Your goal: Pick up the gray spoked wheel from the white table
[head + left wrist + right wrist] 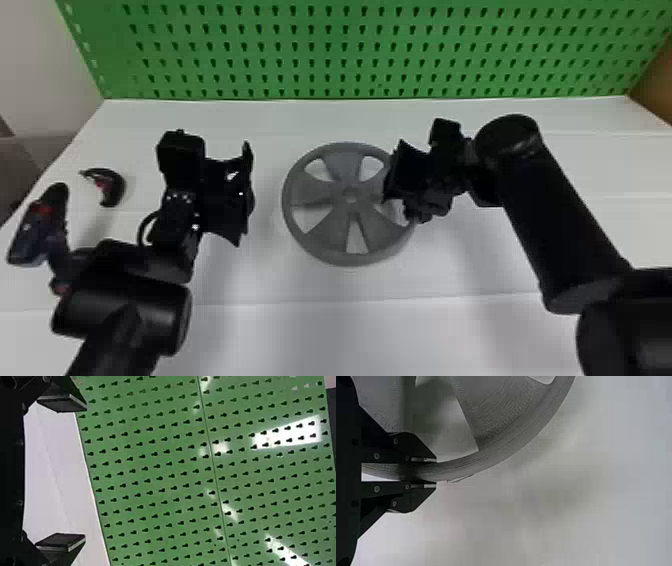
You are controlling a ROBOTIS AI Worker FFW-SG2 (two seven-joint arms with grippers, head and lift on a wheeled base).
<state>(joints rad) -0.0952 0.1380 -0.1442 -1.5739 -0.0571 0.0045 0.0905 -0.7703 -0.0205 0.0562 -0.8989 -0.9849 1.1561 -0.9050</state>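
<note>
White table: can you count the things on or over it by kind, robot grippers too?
Round gray spoked wheel: 1
Dark drill-like tool with red parts: 1
Small curved black-and-red thing: 1
Black grippers, left gripper and right gripper: 2
Total: 5

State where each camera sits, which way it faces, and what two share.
Head view: on the head, facing forward and down at the white table, gray wheel and green pegboard; left arm and right arm show.
Left wrist view: on that wrist, facing the pegboard past the open left pincer.
Right wrist view: on that wrist, facing the wheel, whose rim the right pincer grips.
Shared: the wheel, in head and right wrist views.
</note>
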